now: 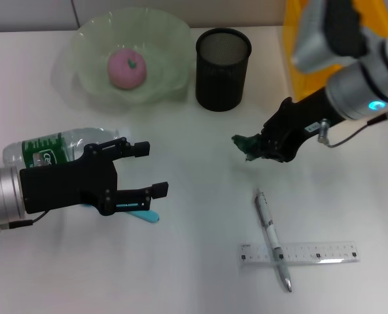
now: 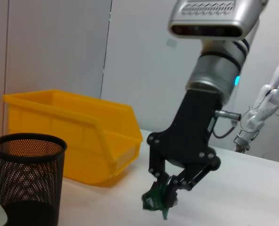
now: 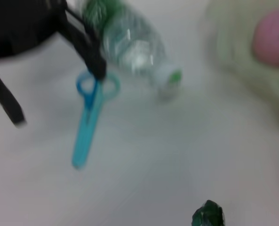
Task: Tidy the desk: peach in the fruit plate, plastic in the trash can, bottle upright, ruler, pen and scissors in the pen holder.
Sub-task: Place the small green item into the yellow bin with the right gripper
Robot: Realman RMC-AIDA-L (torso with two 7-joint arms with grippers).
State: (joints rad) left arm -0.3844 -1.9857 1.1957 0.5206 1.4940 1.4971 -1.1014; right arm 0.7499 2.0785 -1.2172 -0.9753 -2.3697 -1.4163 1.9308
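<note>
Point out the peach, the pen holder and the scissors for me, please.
peach (image 1: 127,68), head view, middle of its pink top.
pen holder (image 1: 222,82), head view, its mesh wall.
scissors (image 3: 85,136), right wrist view, its blue blades.

White desk; grey wall panels behind far edge; white humanoid robot standing beyond desk.

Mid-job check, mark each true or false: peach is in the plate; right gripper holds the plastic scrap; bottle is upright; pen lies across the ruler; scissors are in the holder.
1. The pink peach is in the pale green fruit plate. True.
2. The right gripper holds the dark green plastic scrap. True.
3. The clear water bottle stands upright. False: it lies on its side.
4. The silver pen lies across the clear ruler. True.
5. The blue scissors are in the black mesh pen holder. False: on the table beneath the left gripper.
</note>
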